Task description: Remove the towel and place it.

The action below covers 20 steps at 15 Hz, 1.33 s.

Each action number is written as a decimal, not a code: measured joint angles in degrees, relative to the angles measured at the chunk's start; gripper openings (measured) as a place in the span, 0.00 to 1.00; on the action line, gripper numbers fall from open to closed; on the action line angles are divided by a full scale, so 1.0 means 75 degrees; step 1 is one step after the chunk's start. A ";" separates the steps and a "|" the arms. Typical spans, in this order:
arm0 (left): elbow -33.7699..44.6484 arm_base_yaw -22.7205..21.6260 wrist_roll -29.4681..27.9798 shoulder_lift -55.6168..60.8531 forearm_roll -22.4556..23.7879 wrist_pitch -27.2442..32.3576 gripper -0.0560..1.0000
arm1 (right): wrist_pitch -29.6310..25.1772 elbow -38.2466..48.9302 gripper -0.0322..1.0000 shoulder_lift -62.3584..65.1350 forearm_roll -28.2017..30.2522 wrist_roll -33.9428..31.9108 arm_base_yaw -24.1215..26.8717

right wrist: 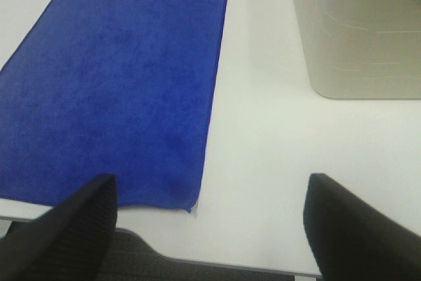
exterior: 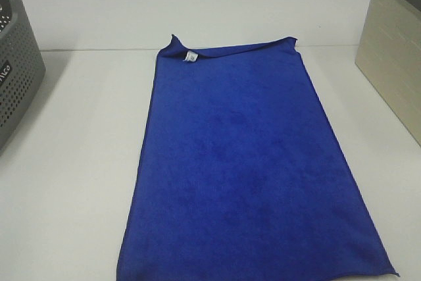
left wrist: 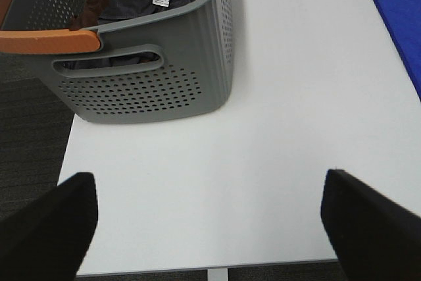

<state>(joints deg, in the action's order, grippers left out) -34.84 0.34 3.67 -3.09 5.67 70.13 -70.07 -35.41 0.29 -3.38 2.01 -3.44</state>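
Observation:
The royal-blue towel (exterior: pixel 247 162) lies spread flat along the middle of the white table (exterior: pixel 72 162), its far edge folded over with a small white tag (exterior: pixel 190 57). It also shows in the right wrist view (right wrist: pixel 112 83) and as an edge in the left wrist view (left wrist: pixel 401 11). Neither gripper shows in the exterior high view. My left gripper (left wrist: pixel 209 218) is open and empty over the table's near left edge. My right gripper (right wrist: pixel 210 225) is open and empty over the near right edge, beside the towel's near corner.
A grey perforated laundry basket (left wrist: pixel 164 64) with an orange handle, holding clothes, stands at the table's left (exterior: pixel 16 70). A beige bin (right wrist: pixel 358 37) stands at the right (exterior: pixel 395 57). Dark floor lies beyond the near table edge.

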 joint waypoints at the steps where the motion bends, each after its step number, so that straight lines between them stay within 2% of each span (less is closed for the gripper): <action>1: 0.0229 0.0000 -0.0061 0.0122 -0.0023 -0.0031 0.87 | 0.0000 0.0160 0.77 0.0000 0.0000 0.0115 0.0000; 5: 0.0420 0.0000 -0.0359 0.0443 -0.0252 -0.0351 0.87 | 0.0038 0.0894 0.77 0.0000 0.0000 0.0443 0.0000; 8: 0.0481 0.0000 -0.0367 0.0451 -0.0848 -0.0672 0.87 | 0.0749 0.1215 0.77 -0.0008 -0.0031 0.0443 0.0000; 11: 0.0680 0.0000 -0.0351 0.0451 -0.0932 -0.0963 0.87 | 0.0817 0.1238 0.77 -0.0008 -0.0038 0.0443 0.0000; 20: 0.0688 0.0000 -0.0344 0.0451 -0.0978 -0.1077 0.86 | 0.0817 0.1238 0.77 -0.0008 -0.0053 0.0435 0.0000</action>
<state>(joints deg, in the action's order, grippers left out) -29.68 0.34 1.09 0.29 -1.66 62.05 -63.94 -26.13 0.23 -3.78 5.27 -3.44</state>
